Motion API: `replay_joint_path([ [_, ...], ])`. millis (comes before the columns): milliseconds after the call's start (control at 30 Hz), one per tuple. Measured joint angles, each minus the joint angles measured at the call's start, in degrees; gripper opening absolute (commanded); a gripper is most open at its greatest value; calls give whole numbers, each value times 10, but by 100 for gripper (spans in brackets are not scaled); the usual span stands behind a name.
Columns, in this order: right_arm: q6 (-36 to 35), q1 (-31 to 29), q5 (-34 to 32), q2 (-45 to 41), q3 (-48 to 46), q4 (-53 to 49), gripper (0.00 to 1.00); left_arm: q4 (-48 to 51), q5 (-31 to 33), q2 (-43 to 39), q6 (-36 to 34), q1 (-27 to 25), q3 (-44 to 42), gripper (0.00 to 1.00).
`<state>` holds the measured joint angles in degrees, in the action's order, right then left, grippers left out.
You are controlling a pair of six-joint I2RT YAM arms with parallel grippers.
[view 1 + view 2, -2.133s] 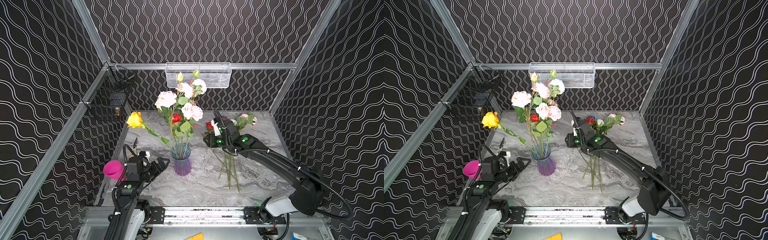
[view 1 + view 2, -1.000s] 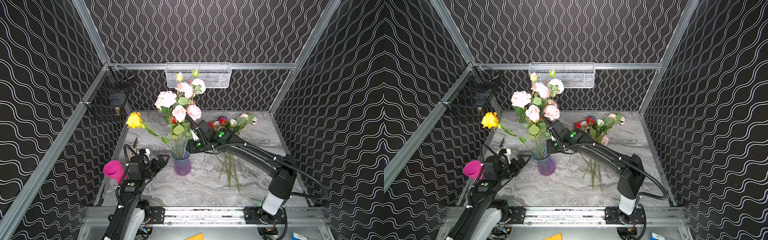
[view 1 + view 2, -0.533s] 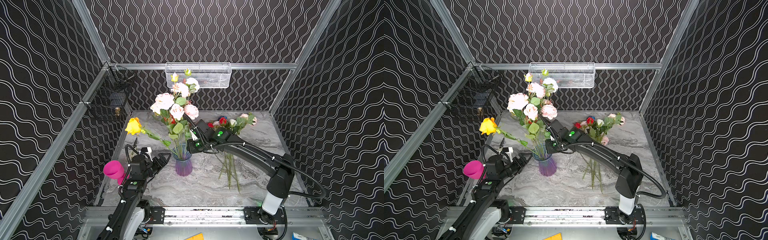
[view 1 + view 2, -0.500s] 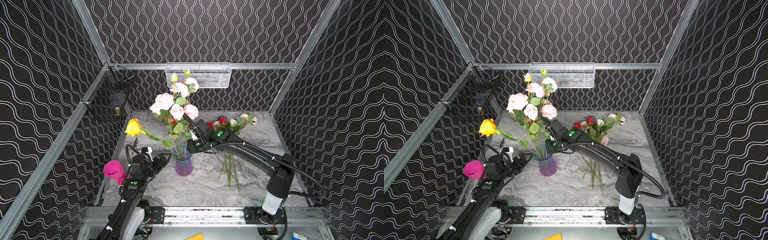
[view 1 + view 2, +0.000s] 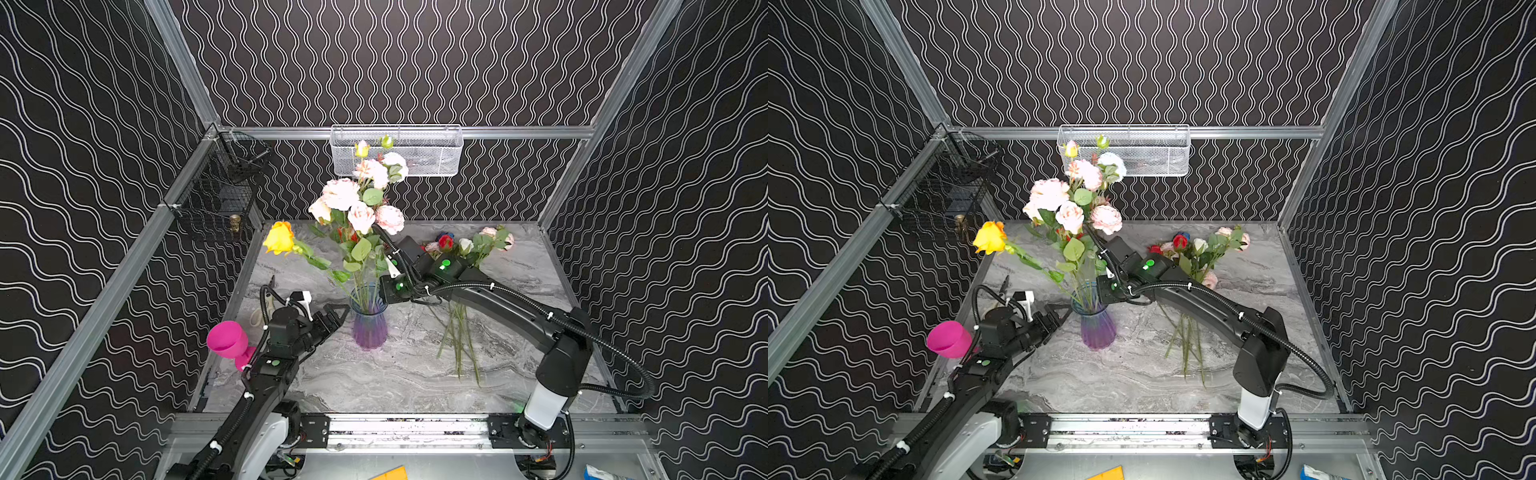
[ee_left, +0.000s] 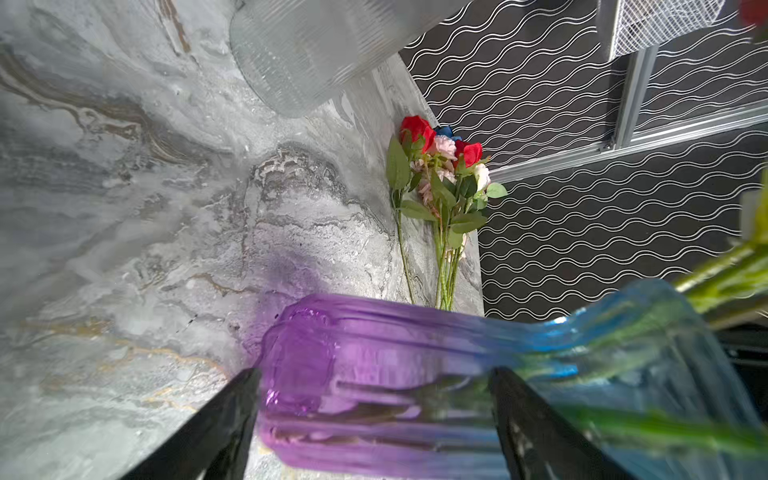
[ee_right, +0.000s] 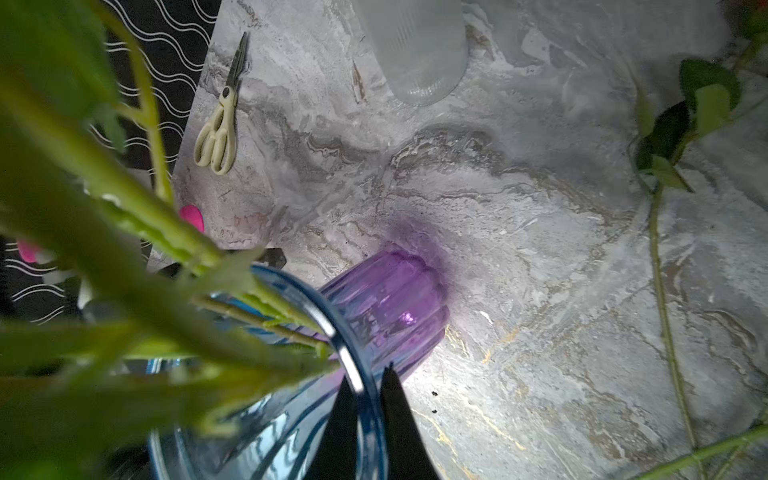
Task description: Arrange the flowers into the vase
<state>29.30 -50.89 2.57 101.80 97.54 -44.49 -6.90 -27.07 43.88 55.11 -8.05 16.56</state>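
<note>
Flowers (image 5: 359,216): part of the lot stands in the purple-and-blue vase (image 5: 369,328) in the middle of the table (image 5: 374,386). A yellow rose (image 5: 279,237) leans out to the left. The rest, a loose bunch (image 5: 465,246), lies flat on the table to the right of the vase, heads toward the back wall. Neither gripper holds it.

Handling (judgement): stems are long, thin and probably light and springy, with top-heavy heads, so a held stem will likely droop or swing. Best hold is on bare stem below the leaves, never on a head. The leaves may snag on stems already in the vase. The vase looks like ribbed glass, so slippery and breakable. With a tall bouquet in it, it should tip easily.

Tools: right gripper (image 7: 368,378) is closed on the vase rim, one finger inside the mouth and one outside. Left gripper (image 6: 372,374) is spread wide just beside the vase, with the lower body showing between its fingers. Contact cannot be confirmed.

Change since earlier frames:
- About two seconds back, the right gripper was over the back of the table near the loose bunch. It now sits at the vase mouth.
- The left gripper has crept closer to the vase.
- Half a second back, the bouquet was tipped further left. It now stands nearer upright.
- The vase base has shifted slightly to the right.
- Loose bunch, pink cup (image 5: 226,338) and scissors (image 7: 218,124) unchanged as far as visible.
</note>
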Motion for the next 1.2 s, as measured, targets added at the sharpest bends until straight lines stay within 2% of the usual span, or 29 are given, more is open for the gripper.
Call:
replay_joint_path([
  [300, -11, 74, -2, 4, -5, 26, 0, 76, 37, -55, -28, 0, 32, 90],
  [600, -15, 147, 16, 87, 68, 84, 0, 139, 50, -71, -50, -1, 61, 91],
  [900, -26, 176, 5, 235, 272, 66, 0, 204, 61, -88, -85, -1, 109, 93],
  [1200, -37, 183, -20, 224, 270, 38, 0, 238, 75, -94, -105, 0, 127, 93],
])
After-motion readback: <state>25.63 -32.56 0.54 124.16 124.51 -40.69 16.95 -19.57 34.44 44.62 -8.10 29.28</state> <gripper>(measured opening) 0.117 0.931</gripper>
